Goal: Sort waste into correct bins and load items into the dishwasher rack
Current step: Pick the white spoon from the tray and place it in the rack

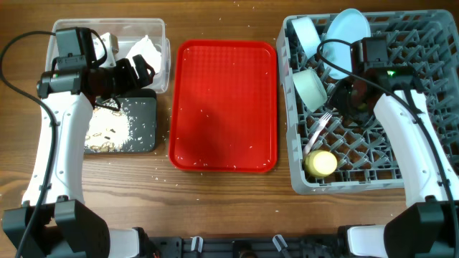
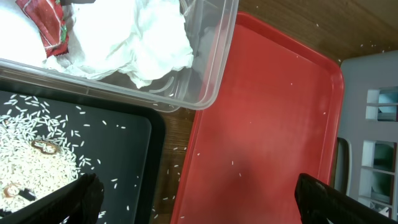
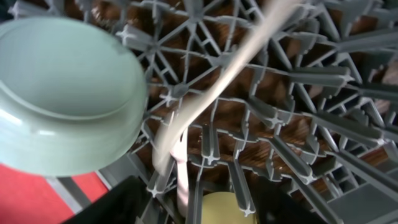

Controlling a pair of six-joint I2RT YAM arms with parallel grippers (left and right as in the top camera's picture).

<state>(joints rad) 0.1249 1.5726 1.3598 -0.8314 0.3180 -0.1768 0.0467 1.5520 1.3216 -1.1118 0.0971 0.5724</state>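
The clear tub (image 1: 162,32) holds the white napkin (image 2: 143,43) and the red wrapper (image 2: 46,25). The black tray (image 1: 142,122) in front of it holds rice scraps (image 2: 25,155). My left gripper (image 2: 199,208) is open and empty, over the tub's near corner and the black tray's edge. The grey rack (image 1: 423,93) holds the blue plate (image 1: 349,30), blue bowl (image 1: 305,32), mint bowl (image 3: 62,87), yellow cup (image 3: 224,208) and white fork (image 1: 320,126). A white utensil is falling toward the pegs. My right gripper (image 3: 199,214) is open just above it.
The flat red tray (image 1: 222,104) lies in the middle, with a few rice grains on it. More loose grains are scattered on the wood table (image 1: 165,179) around the black tray and the red tray.
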